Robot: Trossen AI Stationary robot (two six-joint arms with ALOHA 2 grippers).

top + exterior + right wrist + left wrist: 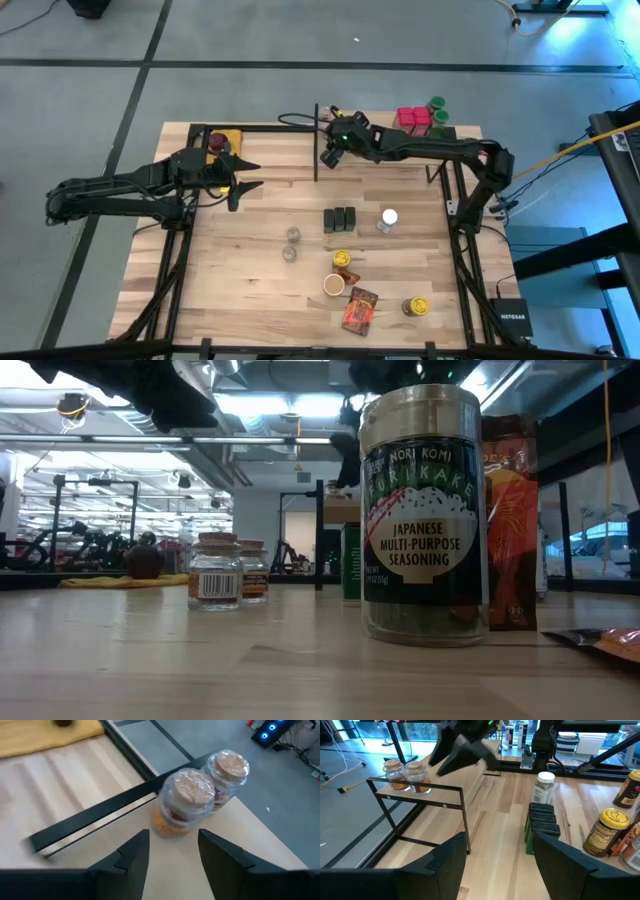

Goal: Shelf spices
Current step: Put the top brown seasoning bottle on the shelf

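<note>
The shelf (437, 795) is a pale board on a black frame at the table's far side. Two tan-lidded jars (187, 795) (227, 770) stand on its corner. My right gripper (333, 152) (172, 837) hovers open over them, fingers either side of the nearer jar's base, touching nothing. My left gripper (245, 178) (497, 850) is open over the table's left part. On the table stand three dark tins (340, 218), a white-lidded jar (389, 218), two small clear jars (291, 243), yellow-lidded jars (342, 260) (415, 306) and an orange packet (360, 310).
Red boxes (412, 118) and green-lidded jars (438, 105) sit at the far right. A dark red round thing on a yellow pad (222, 142) lies far left, behind my left gripper. In the low view a furikake jar (425, 510) stands close. Bare tabletop (230, 280) lies near left.
</note>
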